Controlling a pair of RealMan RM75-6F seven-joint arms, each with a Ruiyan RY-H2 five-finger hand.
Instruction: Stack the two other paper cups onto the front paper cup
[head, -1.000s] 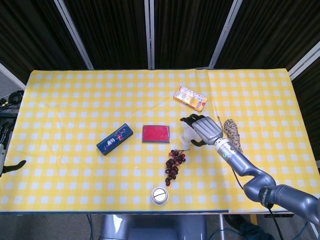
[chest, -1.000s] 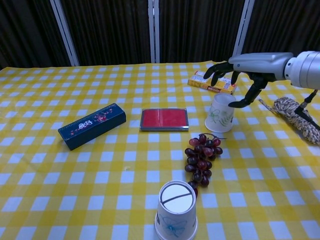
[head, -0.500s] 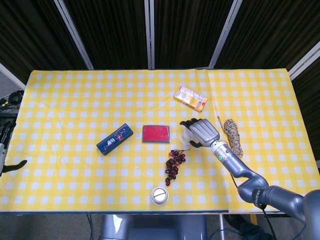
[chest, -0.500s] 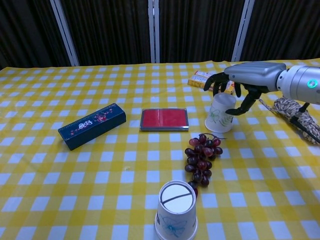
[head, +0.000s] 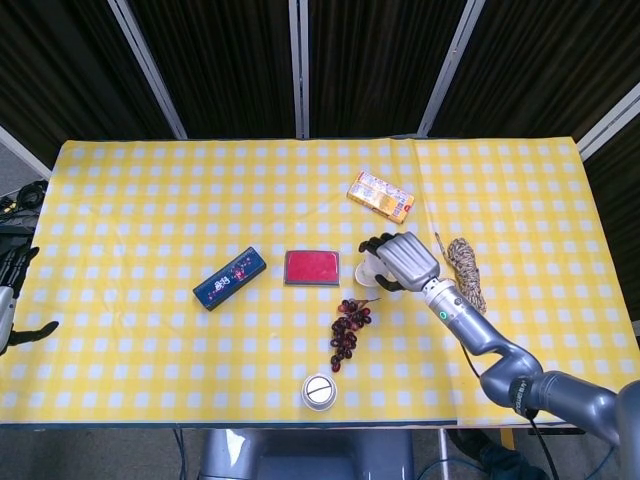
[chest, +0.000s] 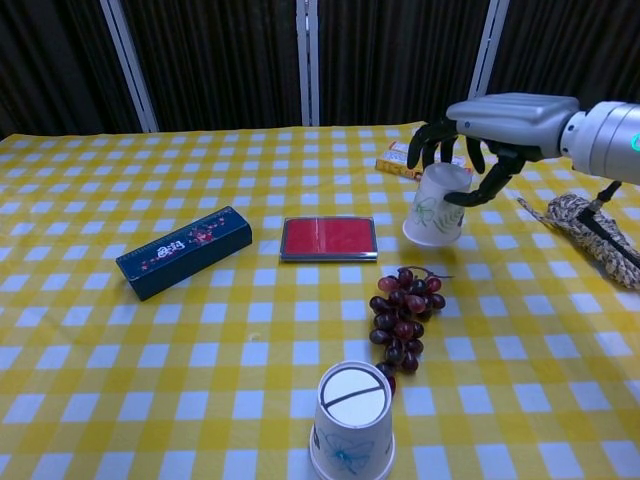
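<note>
Dark curtain panels w/ pale metal posts back the tabletop (head: 150, 190), covered in yellow-white check cloth. Right hand (chest: 500, 125) w/ fingers (chest: 440, 140) clamped on raised, tilted paper cup (chest: 435, 205), right of centre. Front paper cup (chest: 351, 420) upside down at front edge. Left hand (head: 15, 300) at left edge; fingers unclear.

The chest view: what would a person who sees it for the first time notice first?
First the right hand, which grips an upside-down paper cup and holds it tilted, off the yellow checked table, just behind the grapes. Next the front paper cup, upside down at the near edge.
</note>
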